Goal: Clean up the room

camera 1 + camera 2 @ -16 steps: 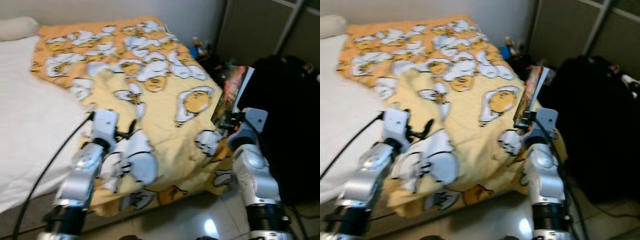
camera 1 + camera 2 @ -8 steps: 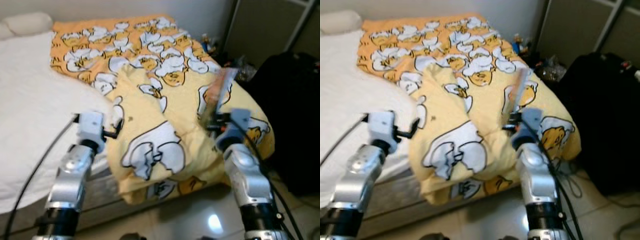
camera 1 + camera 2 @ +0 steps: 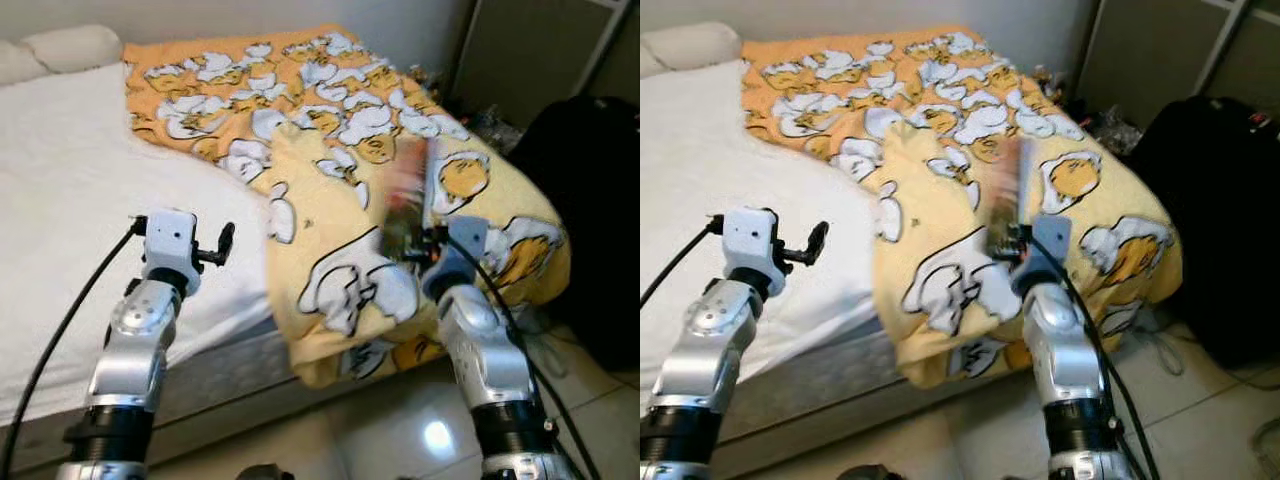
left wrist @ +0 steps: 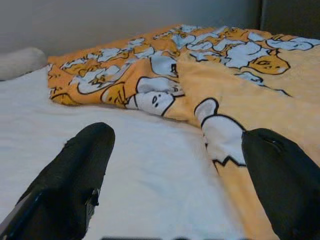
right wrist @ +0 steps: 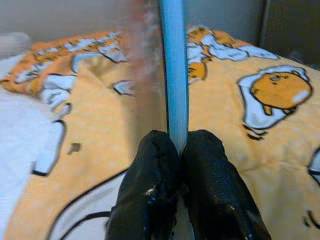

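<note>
Nearest, pale glossy floor [image 3: 400, 440] at the foot of the bed, both silver arms rising from the bottom edge. Left gripper [image 3: 222, 243] up over the white sheet [image 3: 70, 210] on the near left of the bed, fingers [image 4: 75, 175] spread wide apart, nothing between them. Right gripper [image 5: 181, 150] raised over the near right part of the yellow blanket [image 3: 330, 220], fingers pressed together and pinching the lower edge of a thin flat object [image 5: 172, 70] (looks like a book or magazine, motion-blurred, cover unreadable) that stands upright, edge-on to the wrist camera, pale blue along the edge with a reddish blurred face beside it. In the head views that same object [image 3: 408, 200] shows as a reddish-grey smear just above the right gripper, held clear of the blanket. Blanket is printed with white and orange cartoon egg figures, crumpled, covers the right half of the mattress and hangs over the near right corner toward the floor. Farther back on the left, a white pillow [image 3: 70, 45] against the wall. Right of the bed, a large black bag or suitcase [image 3: 590, 200] on the floor; beyond it small clutter [image 3: 1115, 125] by the far corner, too small to tell.
</note>
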